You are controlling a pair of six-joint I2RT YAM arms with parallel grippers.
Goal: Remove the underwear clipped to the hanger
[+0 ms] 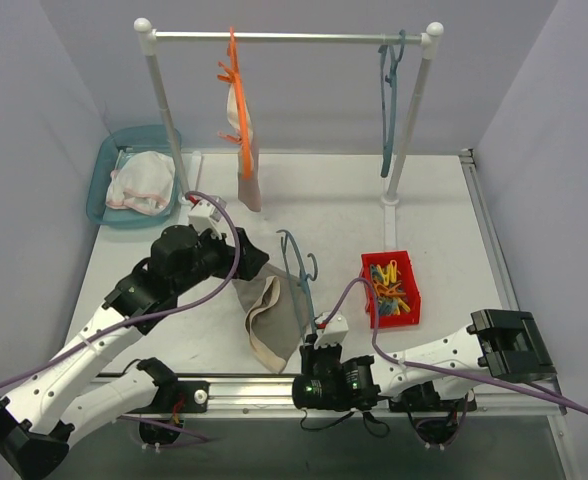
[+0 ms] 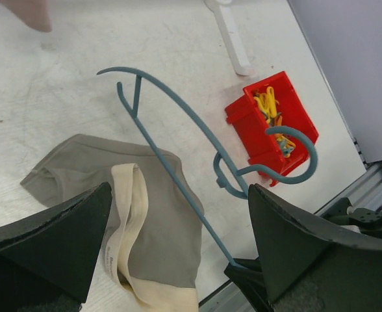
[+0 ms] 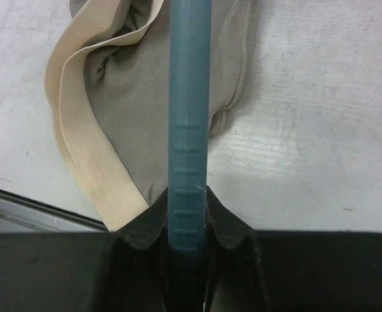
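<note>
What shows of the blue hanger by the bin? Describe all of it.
The hanger is slim, blue-grey, plastic-looking, with ridges on its bar and a curled hook near the red bin. Its bar crosses over the taupe briefs on the table. The right gripper is shut on one end. No clip shows on it.

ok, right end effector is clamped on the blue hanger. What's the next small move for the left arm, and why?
Likely lower the open left end effector onto the limp taupe-beige cloth briefs and close on them. The right end effector is shut on the thin blue plastic hanger, whose bar is held up above the loose briefs on the table, so the left could pick up the cloth.
</note>
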